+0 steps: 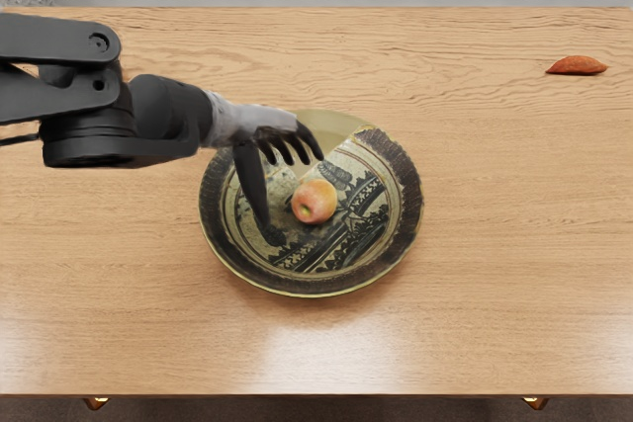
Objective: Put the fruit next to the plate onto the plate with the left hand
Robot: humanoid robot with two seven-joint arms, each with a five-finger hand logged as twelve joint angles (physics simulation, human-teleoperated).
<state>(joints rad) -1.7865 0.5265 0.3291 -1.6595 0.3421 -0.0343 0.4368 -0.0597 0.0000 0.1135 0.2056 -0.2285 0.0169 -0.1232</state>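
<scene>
The apple lies inside the patterned plate, near its middle. The plate sits about at the table's centre, well apart from every edge. The left hand hovers over the plate's far-left rim with its fingers spread wide and holding nothing, the thumb pointing down just beside the apple. Bare wood stretches along the near edge and the right side, with only a reddish-orange item near the far right corner.

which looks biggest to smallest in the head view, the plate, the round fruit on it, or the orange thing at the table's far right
1. plate, clearly largest.
2 and 3, unsure: the round fruit looks fuller, while the orange thing looks longer but thinner and lies farther from the camera.
</scene>
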